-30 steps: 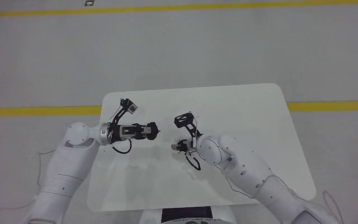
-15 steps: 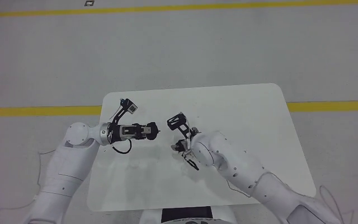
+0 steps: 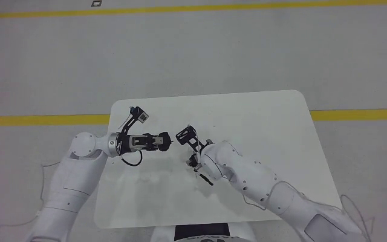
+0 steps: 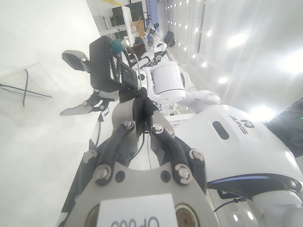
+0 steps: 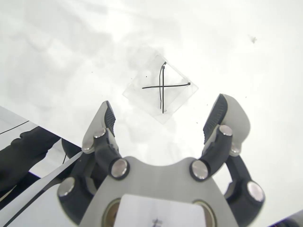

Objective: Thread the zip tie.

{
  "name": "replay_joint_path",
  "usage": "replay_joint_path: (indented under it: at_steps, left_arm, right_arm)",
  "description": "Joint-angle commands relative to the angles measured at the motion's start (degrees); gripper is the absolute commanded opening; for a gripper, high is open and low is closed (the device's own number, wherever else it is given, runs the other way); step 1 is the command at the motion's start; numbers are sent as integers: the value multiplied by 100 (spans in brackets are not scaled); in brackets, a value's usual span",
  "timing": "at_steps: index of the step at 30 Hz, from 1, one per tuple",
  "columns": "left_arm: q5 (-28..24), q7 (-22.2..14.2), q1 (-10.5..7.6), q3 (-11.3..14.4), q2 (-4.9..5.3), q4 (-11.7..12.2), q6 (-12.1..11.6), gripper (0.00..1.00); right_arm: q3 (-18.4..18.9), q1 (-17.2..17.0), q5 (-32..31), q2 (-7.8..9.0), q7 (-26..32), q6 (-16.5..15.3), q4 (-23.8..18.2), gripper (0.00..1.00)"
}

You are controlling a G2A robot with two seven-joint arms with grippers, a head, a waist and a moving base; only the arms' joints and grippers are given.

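Our right tool (image 5: 164,102) is spread wide and grips nothing. It hangs over the black zip ties (image 5: 163,86), which lie crossed on a clear square sheet (image 5: 176,103) on the white tabletop (image 3: 266,115). Our left tool (image 4: 142,119) is clenched; we cannot tell whether it pinches anything. A yellow line (image 3: 344,114) crosses the grey floor (image 3: 193,54).

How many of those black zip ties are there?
3, it seems, all on the clear tray: two zip ties side by side, a third zip tie crossing them. Others may be hidden.
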Motion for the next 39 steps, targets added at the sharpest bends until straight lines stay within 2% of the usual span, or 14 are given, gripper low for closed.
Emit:
replay_joint_path:
  at_steps: [1, 5, 12, 15, 22, 23, 24, 25, 33, 39]
  left_arm:
    - [0, 0, 0, 0, 0, 0, 0, 0]
    - [0, 0, 0, 0, 0, 0, 0, 0]
    - [0, 0, 0, 0, 0, 0, 0, 0]
    - [0, 0, 0, 0, 0, 0, 0, 0]
    - [0, 0, 0, 0, 0, 0, 0, 0]
    - [0, 0, 0, 0, 0, 0, 0, 0]
    - [0, 0, 0, 0, 0, 0, 0, 0]
    - [0, 0, 0, 0, 0, 0, 0, 0]
    - [0, 0, 0, 0, 0, 0, 0, 0]
    - [0, 0, 0, 0, 0, 0, 0, 0]
  right_arm:
    - [-1, -25, -27, -15, -94, -96, 22, 100]
    - [-65, 17, -64, -80, -84, -198, 84, 100]
    - [-63, 3, -66, -79, -125, -209, 89, 100]
    - [-48, -82, -173, -79, -239, -313, 143, 100]
    - [-95, -78, -432, -163, -165, -266, 162, 100]
    - [-98, -81, -455, -175, -165, -263, 168, 97]
    - [-99, -85, -472, -186, -162, -263, 173, 64]
    - [-100, -89, -486, -200, -156, -273, 182, 49]
    - [-57, -108, -549, -284, -117, -329, 346, 33]
    - [-22, -141, -601, -347, -175, -340, 511, 30]
